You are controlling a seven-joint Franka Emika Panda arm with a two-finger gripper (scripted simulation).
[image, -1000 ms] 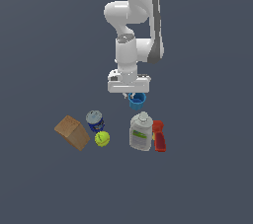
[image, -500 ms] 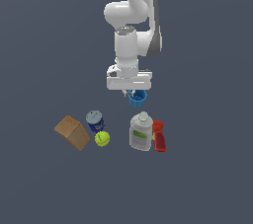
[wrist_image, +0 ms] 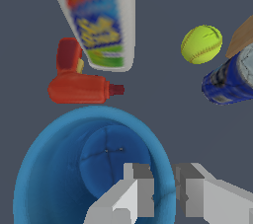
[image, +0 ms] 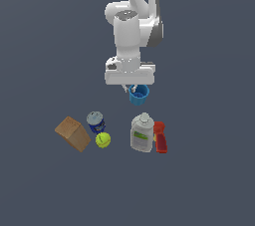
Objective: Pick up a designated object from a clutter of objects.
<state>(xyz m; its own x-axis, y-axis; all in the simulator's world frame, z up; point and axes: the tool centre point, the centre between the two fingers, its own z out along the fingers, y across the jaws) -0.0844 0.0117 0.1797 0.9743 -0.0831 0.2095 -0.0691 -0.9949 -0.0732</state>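
Note:
The designated object, a plain blue cup [image: 139, 94], hangs just under my gripper [image: 131, 87], behind the rest of the clutter of objects in the exterior view. In the wrist view the cup [wrist_image: 64, 173] opens toward the camera. My gripper [wrist_image: 164, 188] is shut on its rim, one finger [wrist_image: 137, 184] inside the cup and the other outside the wall. The cup looks slightly off the floor, though contact with the ground cannot be judged.
In front of the cup lie a white bottle with a green label [image: 142, 133] and a red item [image: 160, 137]. Toward the exterior view's left are a blue silver-topped can [image: 95, 121], a tennis ball [image: 103, 140] and a brown box [image: 72, 133].
The hand and the blue cup have risen a little. The other objects have not moved.

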